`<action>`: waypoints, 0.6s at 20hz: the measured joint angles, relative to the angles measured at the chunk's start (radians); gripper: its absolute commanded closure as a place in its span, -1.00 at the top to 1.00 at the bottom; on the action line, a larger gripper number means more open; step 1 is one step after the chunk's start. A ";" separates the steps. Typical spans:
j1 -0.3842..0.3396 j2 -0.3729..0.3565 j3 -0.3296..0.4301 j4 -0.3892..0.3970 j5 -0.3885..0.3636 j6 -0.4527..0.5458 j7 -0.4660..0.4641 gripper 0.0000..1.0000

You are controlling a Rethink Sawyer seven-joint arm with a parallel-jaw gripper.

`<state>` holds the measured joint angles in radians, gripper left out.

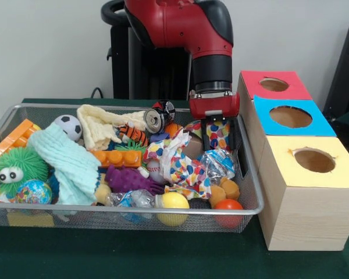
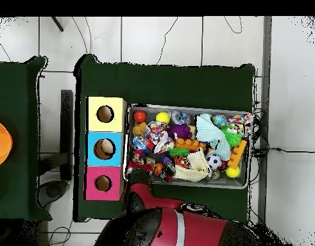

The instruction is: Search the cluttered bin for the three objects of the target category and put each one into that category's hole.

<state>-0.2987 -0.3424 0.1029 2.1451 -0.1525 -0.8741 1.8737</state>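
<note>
The wire mesh bin [image 1: 58,207] is full of toys and cloths; it also shows in the overhead view [image 2: 204,185]. One crushed clear bottle with a blue label [image 1: 219,163] lies near the bin's right end. Another [image 1: 130,199] lies against the front wall, and shows in the overhead view [image 2: 179,117]. A third is hidden. My gripper [image 1: 217,142] hangs low over the right end, just behind the first bottle. Its fingers [image 1: 207,135] stand apart, with polka-dot cloth [image 1: 180,163] showing between them. In the overhead view the arm hides the gripper.
Three wooden boxes with holes stand right of the bin: red [image 1: 274,85], blue [image 1: 290,117], yellow [image 1: 314,160]. A crushed metal can [image 1: 156,120], a soccer ball [image 1: 68,126], a mint cloth [image 1: 67,163] and orange bricks [image 1: 11,141] lie in the bin.
</note>
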 measured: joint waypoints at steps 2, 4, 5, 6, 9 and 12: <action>0.000 0.009 0.000 0.000 0.000 -0.024 0.000 1.00; 0.000 0.020 0.000 0.000 0.000 -0.048 0.000 1.00; 0.000 0.026 0.000 0.000 0.000 -0.061 0.000 1.00; 0.000 0.030 0.000 0.000 0.000 -0.072 0.000 1.00; -0.001 0.042 0.000 -0.001 0.000 -0.100 0.000 1.00; -0.001 0.052 0.000 -0.002 0.000 -0.122 0.000 1.00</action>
<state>-0.2992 -0.2905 0.1028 2.1432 -0.1521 -0.9965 1.8737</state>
